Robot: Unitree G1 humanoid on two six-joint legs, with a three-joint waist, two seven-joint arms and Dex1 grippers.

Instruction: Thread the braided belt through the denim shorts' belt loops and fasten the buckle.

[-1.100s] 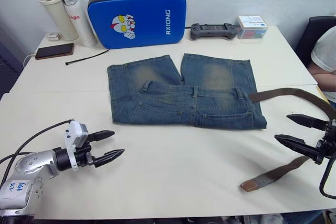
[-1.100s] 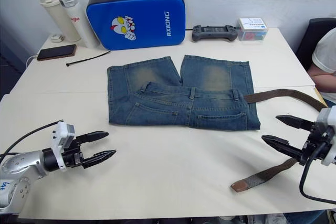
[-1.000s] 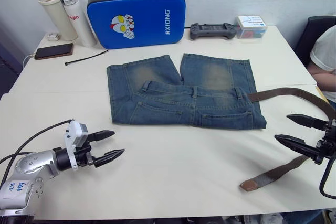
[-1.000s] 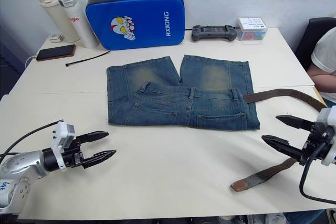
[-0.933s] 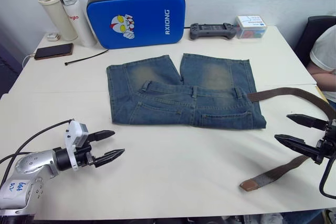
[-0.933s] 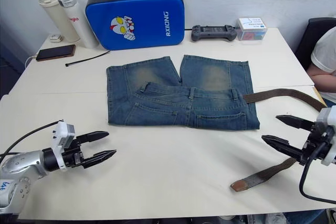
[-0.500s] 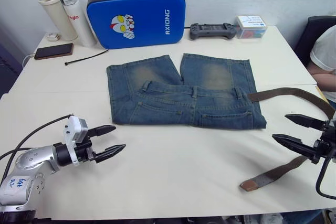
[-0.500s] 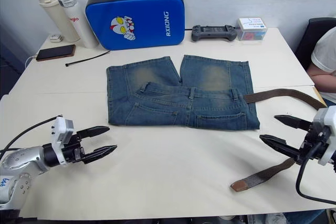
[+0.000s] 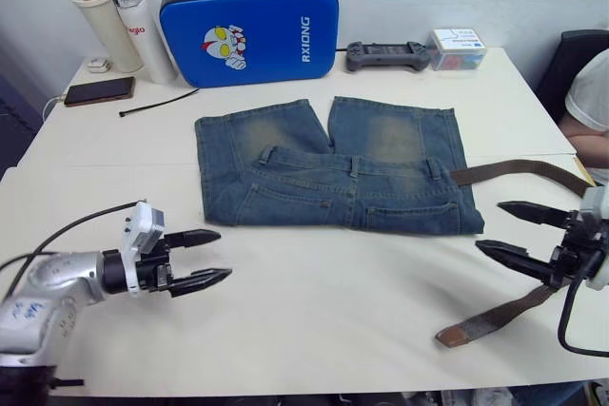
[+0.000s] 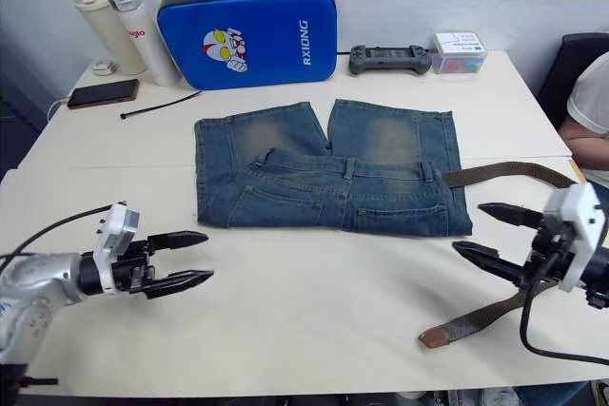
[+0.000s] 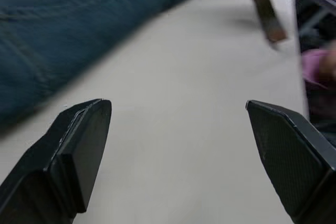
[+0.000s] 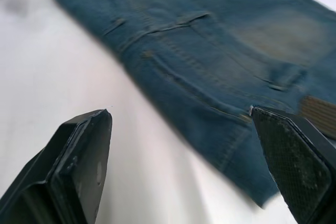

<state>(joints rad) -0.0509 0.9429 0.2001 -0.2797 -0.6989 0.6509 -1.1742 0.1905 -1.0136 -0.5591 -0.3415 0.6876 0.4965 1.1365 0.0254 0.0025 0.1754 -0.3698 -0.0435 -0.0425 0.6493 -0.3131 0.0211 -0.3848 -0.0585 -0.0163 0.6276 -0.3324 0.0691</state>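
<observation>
The denim shorts (image 9: 331, 164) lie flat in the middle of the white table (image 9: 314, 320), folded so the waistband crosses their middle, legs pointing toward the blue Ultraman case (image 9: 249, 28) standing behind them. The braided belt (image 9: 519, 170) comes out from the waistband at the shorts' right edge, arcs past the table's right side, and returns to a tan tip (image 9: 459, 335) lying in front of the shorts' right corner (the buckle cannot be made out). The right gripper (image 9: 510, 232) hovers just right of the shorts, fingers spread wide and empty, between the two runs of belt. The left gripper (image 9: 204, 258) hangs in front of the shorts' left corner, also spread and holding nothing. The right wrist view adds belt loops (image 12: 116, 23) along the waistband and a strip of brown braid (image 12: 318, 109) at the denim's edge; the left wrist view catches the belt's tip (image 11: 275, 33) far beyond its fingers (image 11: 77, 150).
</observation>
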